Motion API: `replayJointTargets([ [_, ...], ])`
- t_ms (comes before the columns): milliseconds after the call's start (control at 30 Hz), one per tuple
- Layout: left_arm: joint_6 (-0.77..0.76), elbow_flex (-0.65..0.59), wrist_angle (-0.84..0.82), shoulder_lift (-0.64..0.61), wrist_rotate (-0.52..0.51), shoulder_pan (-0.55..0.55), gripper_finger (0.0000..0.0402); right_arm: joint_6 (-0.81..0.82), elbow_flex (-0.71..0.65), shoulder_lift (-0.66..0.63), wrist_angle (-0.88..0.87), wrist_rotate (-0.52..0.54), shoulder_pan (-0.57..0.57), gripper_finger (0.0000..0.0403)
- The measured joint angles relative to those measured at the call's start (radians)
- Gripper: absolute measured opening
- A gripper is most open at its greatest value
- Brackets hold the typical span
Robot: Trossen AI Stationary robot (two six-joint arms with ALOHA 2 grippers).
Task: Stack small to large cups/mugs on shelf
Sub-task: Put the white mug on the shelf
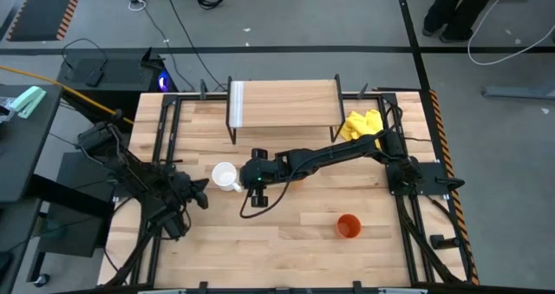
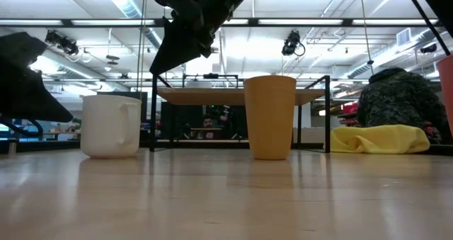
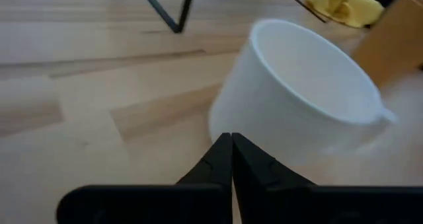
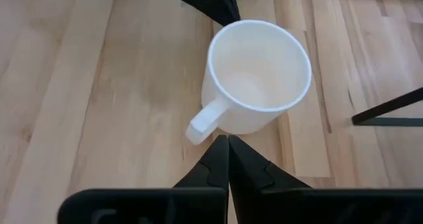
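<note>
Wooden tabletop (image 1: 286,242): light planks, framed by black rails. A yellow cloth (image 1: 360,123) lies crumpled toward 1 o'clock on it; in the low view the same cloth sits at 3 o'clock. Beyond the table, grey floor with loose cables (image 1: 186,25) at 12 o'clock. A person's legs (image 1: 455,8) stand at 1 o'clock. Black equipment case (image 1: 104,68) at 10 o'clock.

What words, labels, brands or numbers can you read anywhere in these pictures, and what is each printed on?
None can be read.
White mug: plain, no print.
Yellow-orange cup: plain.
Orange-red cup: plain.
Shelf: bare wood.
Room behind the table in the low view: any signs too blurred to read.
</note>
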Motion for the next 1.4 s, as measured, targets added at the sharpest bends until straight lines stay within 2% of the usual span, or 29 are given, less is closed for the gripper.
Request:
replayJointTargets([
  [133,-0.005,0.0,-0.017,0.0,0.015,0.047,0.0026,0.035,0.0,0.0,0.0,-0.025,-0.01,0.0009],
  [400,0.058,0.0,-0.012,0.0,0.014,0.166,0.0008,0.036,0.0,0.0,-0.011,-0.04,0.008,0.0008],
  [567,0.093,0.0,0.014,-0.005,0.014,0.209,0.0015,0.042,-0.005,0.0,-0.034,-0.041,0.01,0.0011],
  [867,0.456,0.0,0.312,-0.053,0.014,0.288,0.0013,0.042,-0.011,-0.001,-0.025,-0.044,0.025,0.001],
  [1133,0.72,0.0,0.503,-0.084,0.015,0.358,0.0014,0.046,-0.019,-0.002,-0.036,-0.041,0.039,0.0011],
  [1400,0.959,0.001,0.686,-0.084,0.084,0.432,0.0008,0.099,-0.076,-0.002,-0.092,-0.039,0.057,0.0011],
])
